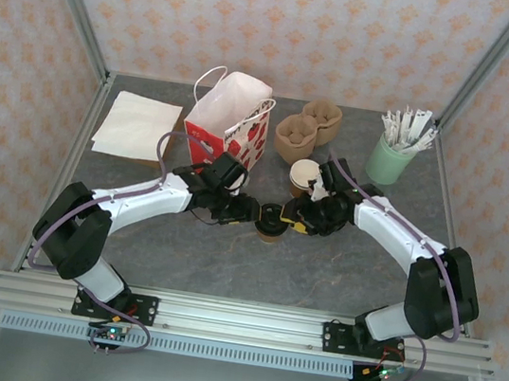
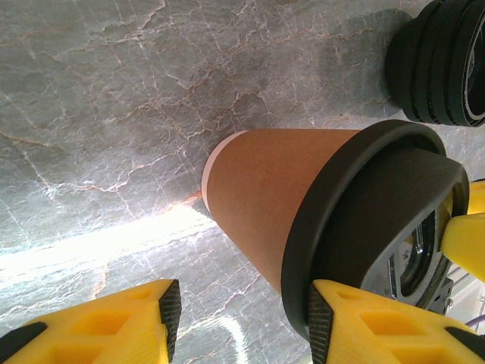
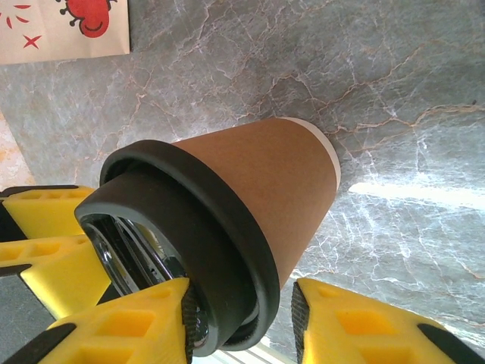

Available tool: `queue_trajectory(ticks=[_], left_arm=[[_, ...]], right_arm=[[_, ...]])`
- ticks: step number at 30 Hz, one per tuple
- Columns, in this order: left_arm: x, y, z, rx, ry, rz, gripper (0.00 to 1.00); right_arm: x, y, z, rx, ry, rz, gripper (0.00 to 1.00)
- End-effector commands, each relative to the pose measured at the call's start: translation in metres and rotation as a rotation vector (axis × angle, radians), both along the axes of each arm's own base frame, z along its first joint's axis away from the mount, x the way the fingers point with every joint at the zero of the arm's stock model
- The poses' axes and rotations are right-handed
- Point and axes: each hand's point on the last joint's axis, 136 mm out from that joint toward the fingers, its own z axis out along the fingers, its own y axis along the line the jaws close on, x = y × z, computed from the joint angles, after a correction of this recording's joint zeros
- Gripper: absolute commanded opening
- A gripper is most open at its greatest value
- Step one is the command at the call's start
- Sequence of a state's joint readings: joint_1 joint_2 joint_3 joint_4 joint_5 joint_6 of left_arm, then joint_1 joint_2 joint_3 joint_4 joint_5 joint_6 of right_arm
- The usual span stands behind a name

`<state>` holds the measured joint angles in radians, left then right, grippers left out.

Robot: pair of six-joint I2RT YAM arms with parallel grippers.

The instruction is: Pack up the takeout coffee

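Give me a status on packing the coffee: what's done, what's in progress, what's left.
Done: the coffee cup has its black lid on and stands on the table.
In hand: the right hand appears closed on the lid's rim, and the left hand is closing at the lid's other side.
Left: the cup is outside the red-and-white bag, so it has yet to be carried over and lowered in.

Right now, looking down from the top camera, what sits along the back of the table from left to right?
napkins → bag → trays → green cup
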<state>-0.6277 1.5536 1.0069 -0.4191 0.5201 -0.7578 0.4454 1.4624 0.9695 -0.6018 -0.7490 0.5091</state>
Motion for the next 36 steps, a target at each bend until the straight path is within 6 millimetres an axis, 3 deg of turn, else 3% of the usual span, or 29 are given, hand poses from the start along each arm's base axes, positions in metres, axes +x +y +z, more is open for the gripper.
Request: queue_trajectory(ticks=[1, 28, 32, 36], left_arm=[[-0.009, 0.014, -0.021, 0.077, 0.044, -0.007, 0.49], [-0.026, 0.03, -0.054, 0.16, 0.109, -0.017, 0.44], [-0.025, 0.027, -0.052, 0.148, 0.103, -0.02, 0.44], [-0.017, 0.019, -0.035, 0.115, 0.068, -0.019, 0.47]], right_arm=[[-0.012, -0.02, -0.024, -0.136, 0.07, -0.006, 0.38], [-0.014, -0.024, -0.03, -0.172, 0.086, 0.01, 0.38], [-0.01, -0.021, -0.024, -0.151, 0.064, 0.005, 0.38], [-0.004, -0.014, -0.016, -0.11, 0.037, -0.002, 0.38]])
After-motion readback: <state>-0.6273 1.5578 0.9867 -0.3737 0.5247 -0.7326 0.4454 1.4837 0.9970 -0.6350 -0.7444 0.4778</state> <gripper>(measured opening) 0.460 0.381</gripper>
